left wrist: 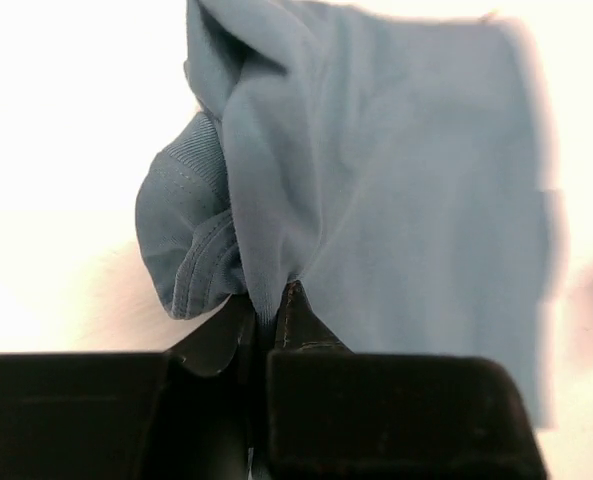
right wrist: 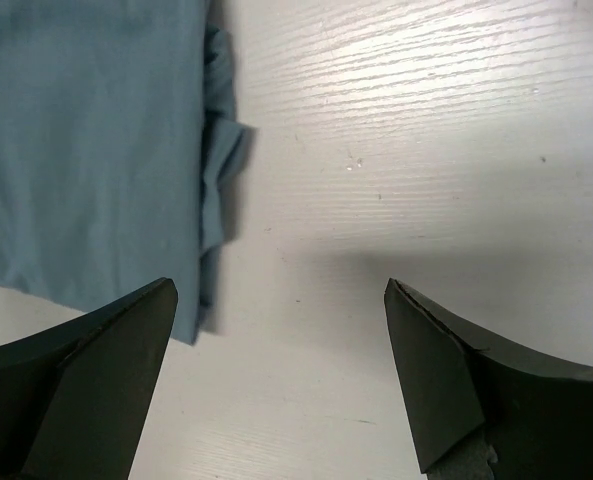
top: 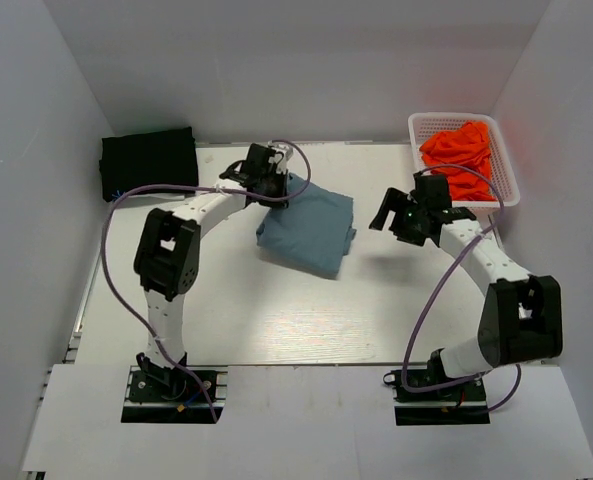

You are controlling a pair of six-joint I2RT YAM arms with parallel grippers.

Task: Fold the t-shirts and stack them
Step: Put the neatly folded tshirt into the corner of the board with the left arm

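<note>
My left end effector (left wrist: 272, 300) clenches a fold of the soft slate-blue cloth t-shirt (left wrist: 406, 200); my released right end effector (right wrist: 279, 288) stays clear of its opposite edge.

Workshop scene: a white, faintly wood-grained counter (top: 276, 310) carries a folded slate-blue t-shirt (top: 311, 232) near its middle. The shirt lies skewed to the counter's edges, with its far-left corner bunched and raised off the surface. Well apart to the shirt's left, in the counter's back corner, sits a pile of black t-shirts (top: 148, 162). To the shirt's right, in the opposite back corner, stands a white lattice basket (top: 452, 118). On the near side of the shirt, the left arm's base (top: 171, 385) and the right arm's base (top: 441, 385) are fixed at the counter's front edge.
</note>
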